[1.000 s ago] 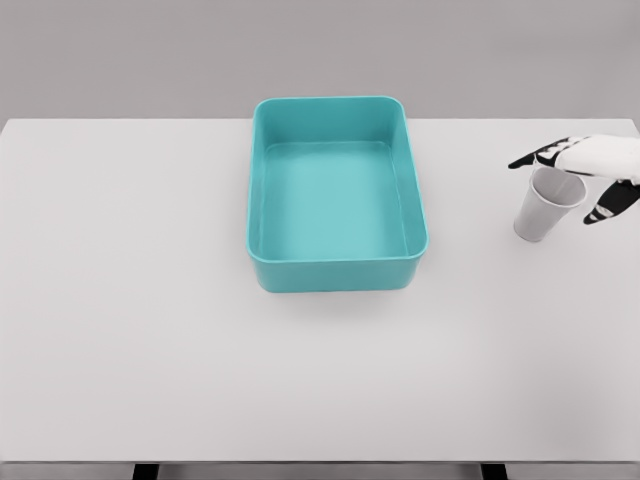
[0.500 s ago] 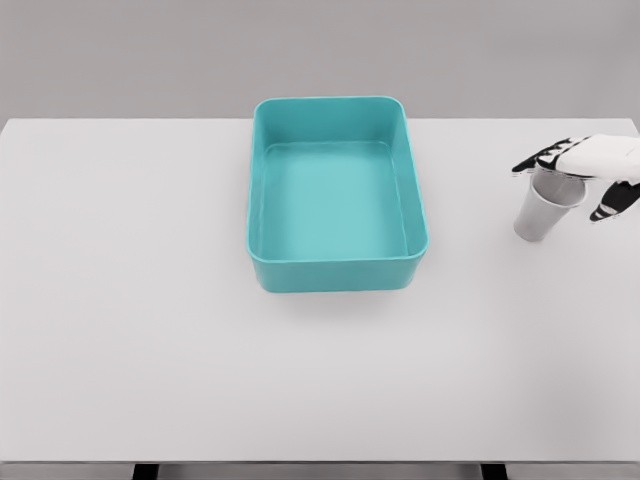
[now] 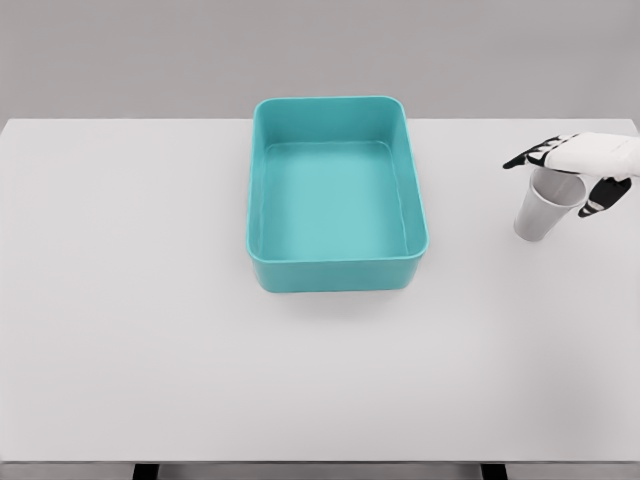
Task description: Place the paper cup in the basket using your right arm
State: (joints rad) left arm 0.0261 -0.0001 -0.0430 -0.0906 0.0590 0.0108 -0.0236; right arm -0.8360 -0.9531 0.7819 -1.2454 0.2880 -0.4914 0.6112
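A white paper cup [image 3: 536, 218] stands on the white table [image 3: 150, 330] near its right edge, leaning a little to the right. My right hand [image 3: 562, 180] comes in from the right edge and hovers over the cup's rim. Its black-tipped fingers [image 3: 522, 160] are spread on the far left side of the rim and the thumb [image 3: 598, 204] sits on the near right side, open and not closed on the cup. The teal basket [image 3: 262, 262] is a rectangular tub at the table's middle, well left of the cup, with nothing in it.
The table's far edge runs just behind the basket and the hand. The cup stands close to the table's right edge. Dark table legs show under the near edge.
The hand has shifted slightly over the cup's rim, and the thumb has drawn in closer to the cup. The cup and the basket have stayed where they were.
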